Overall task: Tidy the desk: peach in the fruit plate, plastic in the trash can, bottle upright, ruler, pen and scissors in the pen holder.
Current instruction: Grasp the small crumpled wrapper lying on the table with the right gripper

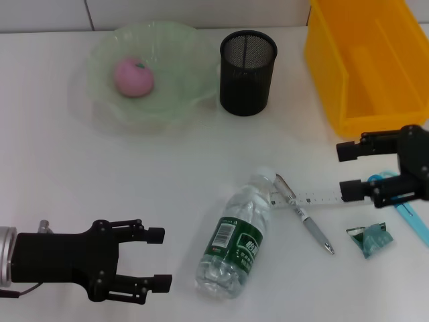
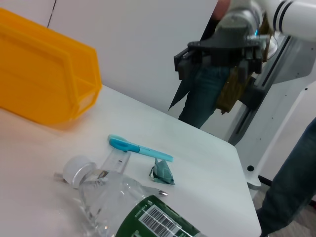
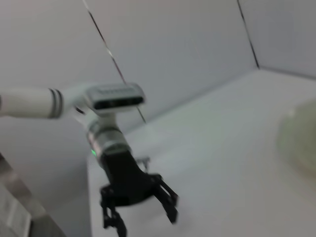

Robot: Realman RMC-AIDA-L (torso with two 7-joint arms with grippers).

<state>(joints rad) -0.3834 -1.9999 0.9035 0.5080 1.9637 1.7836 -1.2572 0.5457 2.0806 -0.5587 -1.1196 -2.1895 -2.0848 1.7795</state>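
Note:
A pink peach (image 1: 133, 76) lies in the pale green fruit plate (image 1: 167, 111). The black mesh pen holder (image 1: 248, 64) stands beside it. A clear bottle (image 1: 238, 238) (image 2: 123, 207) lies on its side, cap toward the ruler (image 1: 315, 199) and the pen (image 1: 305, 218). The blue scissors (image 1: 410, 216) (image 2: 140, 147) are partly hidden by my right gripper (image 1: 346, 171), which hovers open above them. A crumpled green plastic wrapper (image 1: 371, 239) (image 2: 162, 173) lies next to them. My left gripper (image 1: 161, 259) (image 3: 140, 215) is open, left of the bottle, holding nothing.
The yellow bin (image 1: 369, 60) (image 2: 44, 84) stands at the back right, near the table's edge. A person stands beyond the table's far side in the left wrist view.

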